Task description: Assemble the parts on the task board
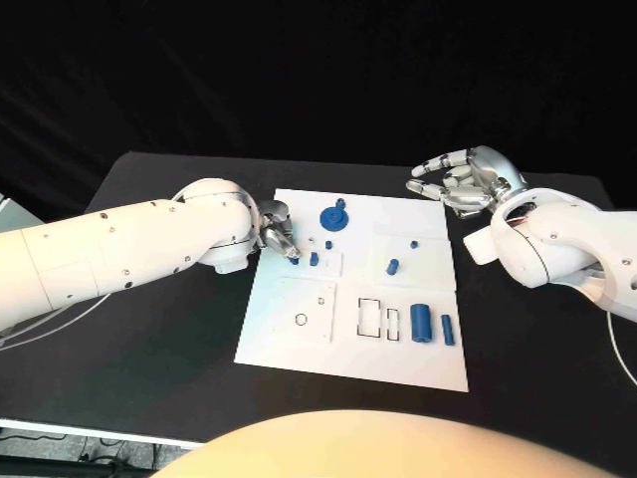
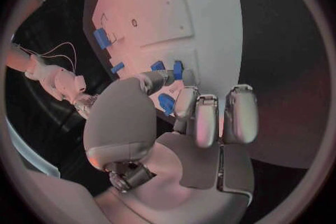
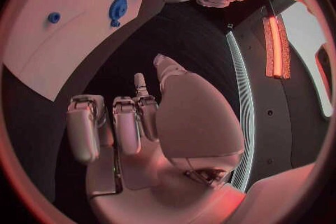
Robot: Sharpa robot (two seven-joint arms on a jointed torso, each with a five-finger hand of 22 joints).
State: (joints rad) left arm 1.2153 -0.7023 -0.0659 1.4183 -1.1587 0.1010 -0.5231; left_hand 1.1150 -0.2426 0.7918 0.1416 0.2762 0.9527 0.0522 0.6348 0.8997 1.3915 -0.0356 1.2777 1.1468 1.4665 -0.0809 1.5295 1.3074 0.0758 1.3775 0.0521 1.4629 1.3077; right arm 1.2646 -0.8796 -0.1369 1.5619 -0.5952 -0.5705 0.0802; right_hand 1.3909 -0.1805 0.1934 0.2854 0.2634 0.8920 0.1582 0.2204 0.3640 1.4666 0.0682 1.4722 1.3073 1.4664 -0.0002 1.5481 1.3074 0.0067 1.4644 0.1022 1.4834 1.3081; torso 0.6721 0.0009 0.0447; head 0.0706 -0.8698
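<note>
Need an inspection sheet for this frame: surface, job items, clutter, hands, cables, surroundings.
Surface: black table, with the white task board in the middle.
Job's things: blue parts on the board: a round part near the far edge, a small part mid-board, two cylinders lying on their sides toward the right near side, and small pieces by the left hand.
Clutter: nothing seen.
Hands: left hand is over the board's left edge, fingertips at a small blue piece; whether it grips the piece is unclear. Right hand is off the board's far right corner, fingers curled, holding nothing.
Cables: thin pale cable runs under the left arm.
Surroundings: dark backdrop.
</note>
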